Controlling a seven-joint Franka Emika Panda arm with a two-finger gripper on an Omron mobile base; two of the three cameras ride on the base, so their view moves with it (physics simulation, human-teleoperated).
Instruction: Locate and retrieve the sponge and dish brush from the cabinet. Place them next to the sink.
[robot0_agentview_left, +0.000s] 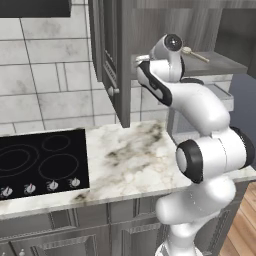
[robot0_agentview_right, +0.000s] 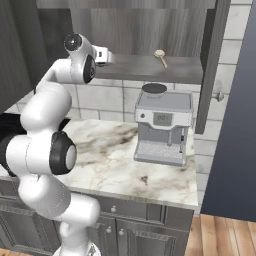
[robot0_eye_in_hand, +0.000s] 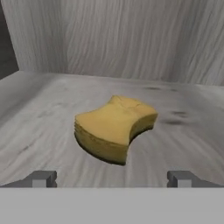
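The sponge (robot0_eye_in_hand: 114, 129), a yellow-brown block with pinched sides, lies flat on the grey shelf (robot0_eye_in_hand: 39, 127) of the cabinet (robot0_agentview_right: 150, 67). My gripper (robot0_eye_in_hand: 113, 178) is open, its two dark fingertips (robot0_eye_in_hand: 43, 178) spread wider than the sponge and a little short of it. In the base views my hand (robot0_agentview_right: 102, 56) reaches into the left end of the shelf. The dish brush (robot0_agentview_right: 161, 56), a thin cream stick with a round head, lies farther right on the same shelf (robot0_agentview_left: 195, 54). The sink is out of view.
The cabinet doors (robot0_agentview_right: 212, 65) (robot0_agentview_left: 112, 50) stand open on both sides of the shelf. A grey coffee machine (robot0_agentview_right: 162, 127) stands on the marble counter (robot0_agentview_left: 130, 155) below the shelf. A black cooktop (robot0_agentview_left: 40, 162) lies at the counter's left.
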